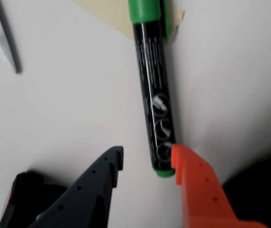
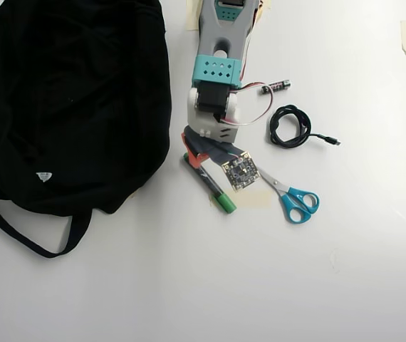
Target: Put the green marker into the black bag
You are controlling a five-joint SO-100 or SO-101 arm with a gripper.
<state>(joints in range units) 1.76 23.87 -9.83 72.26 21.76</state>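
Observation:
The green marker lies flat on the white table, with a dark barrel, pale print and a green cap at the top of the wrist view. My gripper is open. Its orange finger touches or nearly touches the marker's small green end, and its dark finger stands well to the left. In the overhead view the marker runs diagonally just right of the black bag, with my gripper over its upper end. The bag is large, soft and lies flat at the left, its strap trailing below.
Blue-handled scissors lie right of the marker, and their blade shows at the upper left of the wrist view. A coiled black cable and a small battery sit right of the arm. Tan tape lies under the marker's cap.

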